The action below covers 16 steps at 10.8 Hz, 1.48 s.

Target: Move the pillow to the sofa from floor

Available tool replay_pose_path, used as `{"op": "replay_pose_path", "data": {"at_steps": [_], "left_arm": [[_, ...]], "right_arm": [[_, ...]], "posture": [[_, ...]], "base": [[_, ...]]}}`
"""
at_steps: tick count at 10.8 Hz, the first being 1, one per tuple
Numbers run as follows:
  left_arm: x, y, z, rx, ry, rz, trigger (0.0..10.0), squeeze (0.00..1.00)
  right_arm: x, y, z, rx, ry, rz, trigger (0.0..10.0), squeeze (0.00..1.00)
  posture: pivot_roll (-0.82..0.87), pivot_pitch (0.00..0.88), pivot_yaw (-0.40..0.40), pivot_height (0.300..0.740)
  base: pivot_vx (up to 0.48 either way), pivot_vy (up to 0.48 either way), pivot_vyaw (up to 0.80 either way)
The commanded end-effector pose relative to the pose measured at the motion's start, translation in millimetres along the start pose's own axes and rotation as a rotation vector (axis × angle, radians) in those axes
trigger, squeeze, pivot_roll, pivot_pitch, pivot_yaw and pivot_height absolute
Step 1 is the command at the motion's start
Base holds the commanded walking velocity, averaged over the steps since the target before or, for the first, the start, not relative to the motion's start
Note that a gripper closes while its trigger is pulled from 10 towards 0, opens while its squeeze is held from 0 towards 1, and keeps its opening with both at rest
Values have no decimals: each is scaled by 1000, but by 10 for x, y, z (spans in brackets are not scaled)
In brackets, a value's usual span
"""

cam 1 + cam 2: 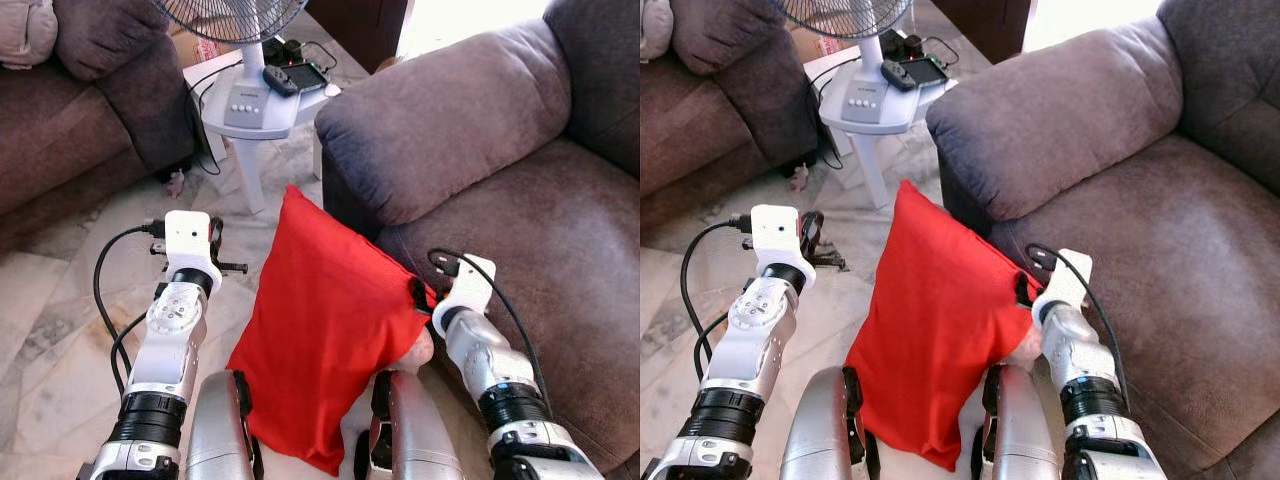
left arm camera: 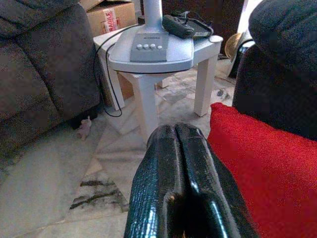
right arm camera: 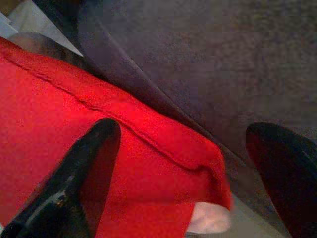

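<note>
Figure: approach to the red pillow (image 1: 325, 325). You see the pillow standing on edge on the marble floor (image 1: 60, 300), propped against the front of the brown sofa (image 1: 520, 200) just below its armrest, directly ahead of the robot's knees. It stands because the sofa front backs it. Its long axis runs steeply up from the floor, leaning slightly toward the sofa; the top corner points up and away from you, toward the white side table (image 1: 262, 105) that carries the fan base.

Your right gripper (image 3: 183, 173) sits at the pillow's sofa-side corner with fingers spread apart, one over the red fabric and one over the sofa upholstery, bracketing the seam edge, apparently ready to pinch it. Your left gripper (image 2: 182, 168) hovers beside the pillow's other edge, fingers pressed together and empty, not touching the fabric.
</note>
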<state>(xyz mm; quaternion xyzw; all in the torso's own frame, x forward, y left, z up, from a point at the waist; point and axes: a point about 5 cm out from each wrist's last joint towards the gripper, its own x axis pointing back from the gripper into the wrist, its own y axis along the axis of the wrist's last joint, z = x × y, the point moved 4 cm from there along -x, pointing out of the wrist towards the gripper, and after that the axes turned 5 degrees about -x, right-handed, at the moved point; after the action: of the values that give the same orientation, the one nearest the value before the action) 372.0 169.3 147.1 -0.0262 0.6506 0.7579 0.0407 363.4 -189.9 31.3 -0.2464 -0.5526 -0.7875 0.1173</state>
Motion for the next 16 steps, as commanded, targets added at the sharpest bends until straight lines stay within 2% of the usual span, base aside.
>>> {"op": "replay_pose_path", "data": {"at_steps": [1,2,3,4,5,7,9,11,12,14,15,16], "left_arm": [[10,-13,-5,17,-5,9,10000,0],[10,-14,-5,17,-6,10,10000,0],[9,-16,-8,17,-9,10,10000,0],[4,-12,-17,18,-12,9,10000,0],[-1,-7,-20,19,-13,8,10000,0],[3,-6,-28,21,-18,7,10000,0],[8,30,-49,42,-27,-15,10000,0],[1,43,-72,44,-37,-18,10000,0],[4,32,-87,43,-44,-14,10000,0],[12,23,-97,44,-52,-10,10000,0],[14,17,-97,45,-58,-6,10000,0],[13,10,-94,45,-62,-3,10000,0]], "right_arm": [[13,-102,-131,1,-46,32,10000,1000],[20,-109,-195,-19,-83,42,10000,1000],[18,-150,-169,-56,-69,69,10000,541],[19,-201,-108,-132,-46,98,10000,0],[24,-239,-48,-245,-28,121,10000,0],[23,-262,39,-413,15,151,10000,0],[28,-196,98,-439,65,118,10000,0],[37,18,116,-547,102,33,10000,0],[44,16,153,-521,120,54,10000,0],[64,-3,179,-547,137,76,10000,0],[90,-70,186,-530,131,110,10000,0],[119,-147,129,-491,89,134,10000,0]], "posture": [[71,231,-29,577],[69,233,-29,577],[69,234,-27,577],[70,234,-27,577],[71,233,-27,577],[74,233,-28,577],[74,232,-29,577],[71,231,-27,577],[70,230,-28,577],[71,229,-29,577],[70,228,-28,577],[69,226,-29,577]], "base": [[0,0,0],[0,0,0],[0,0,0],[0,0,0],[0,0,0],[0,0,0],[0,0,0],[0,0,0],[0,0,0],[0,0,0],[0,0,0],[0,0,0]]}}
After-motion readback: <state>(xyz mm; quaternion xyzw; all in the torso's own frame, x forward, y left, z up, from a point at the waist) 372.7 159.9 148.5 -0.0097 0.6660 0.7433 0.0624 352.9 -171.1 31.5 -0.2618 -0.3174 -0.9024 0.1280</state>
